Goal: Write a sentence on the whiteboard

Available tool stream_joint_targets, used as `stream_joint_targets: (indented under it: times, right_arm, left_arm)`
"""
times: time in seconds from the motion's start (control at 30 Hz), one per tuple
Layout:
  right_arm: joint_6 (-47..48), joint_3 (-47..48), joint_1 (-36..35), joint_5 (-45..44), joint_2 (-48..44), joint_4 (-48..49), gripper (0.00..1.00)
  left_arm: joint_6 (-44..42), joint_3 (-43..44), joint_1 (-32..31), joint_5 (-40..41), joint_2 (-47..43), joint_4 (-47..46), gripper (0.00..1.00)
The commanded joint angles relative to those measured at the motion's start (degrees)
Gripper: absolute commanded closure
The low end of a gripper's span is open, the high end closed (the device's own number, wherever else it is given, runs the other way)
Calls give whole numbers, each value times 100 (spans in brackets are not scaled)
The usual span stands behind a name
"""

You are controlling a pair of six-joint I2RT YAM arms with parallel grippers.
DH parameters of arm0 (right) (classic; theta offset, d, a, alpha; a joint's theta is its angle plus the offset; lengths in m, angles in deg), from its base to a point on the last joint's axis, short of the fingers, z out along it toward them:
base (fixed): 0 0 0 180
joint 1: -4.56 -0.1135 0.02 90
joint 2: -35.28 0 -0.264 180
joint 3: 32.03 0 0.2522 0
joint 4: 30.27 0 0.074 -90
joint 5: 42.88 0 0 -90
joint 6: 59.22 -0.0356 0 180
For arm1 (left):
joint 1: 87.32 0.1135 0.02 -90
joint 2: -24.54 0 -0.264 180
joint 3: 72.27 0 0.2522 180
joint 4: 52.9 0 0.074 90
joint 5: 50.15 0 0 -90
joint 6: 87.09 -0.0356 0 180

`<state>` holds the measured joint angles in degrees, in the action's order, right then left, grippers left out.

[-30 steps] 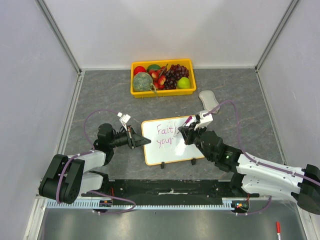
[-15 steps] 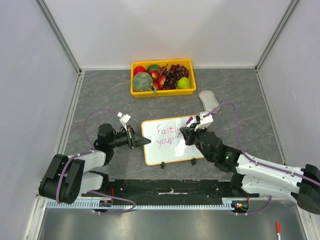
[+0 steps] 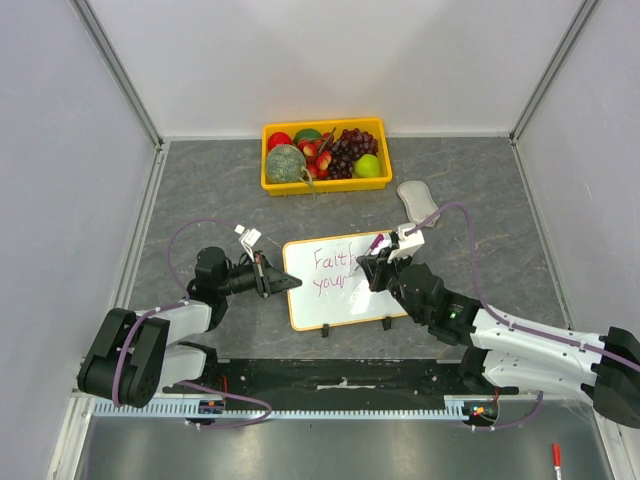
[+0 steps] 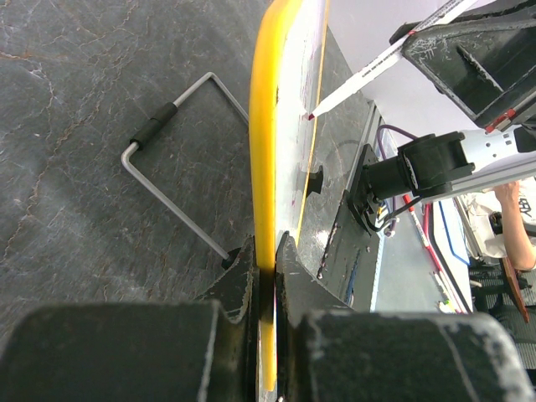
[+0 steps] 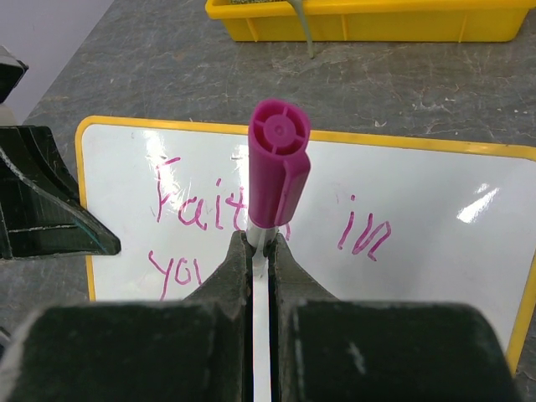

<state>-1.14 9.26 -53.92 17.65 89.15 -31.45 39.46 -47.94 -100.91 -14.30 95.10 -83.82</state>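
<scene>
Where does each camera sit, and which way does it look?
Top external: above, behind the arms, looking down on whiteboard and fruit tray; both arms show.
Left wrist: on the left arm, looking along the whiteboard's edge; left hand clamps it.
Right wrist: on the right arm, facing the board; right hand grips a magenta marker.
All share whiteboard and marker.

The scene is lit brightly and evenly from above, and only faint, soft shadows are cast on the table (image 3: 200,190). A white glare streak is seen on the whiteboard (image 5: 419,184) in the right wrist view. The near parts of the left end effector (image 4: 266,251) and right end effector (image 5: 260,251) are rendered blurred, while the marker (image 5: 279,167) is shown sharper. The top view is rendered sharp throughout.
</scene>
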Motion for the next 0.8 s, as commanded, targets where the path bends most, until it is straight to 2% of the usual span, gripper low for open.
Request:
stream_joint_targets:
  times: [0.0, 0.53, 0.77]
  right_arm:
    - [11, -151, 29, 91, 28, 87, 100]
    - [-42, -380, 21, 99, -324, -177, 100]
    - [-147, -406, 21, 346, -175, 121, 100]
  left_arm:
    - [-492, 42, 14, 440, 63, 30, 98]
    - [-483, 42, 14, 449, 63, 30, 98]
    - [-483, 33, 14, 449, 63, 30, 98]
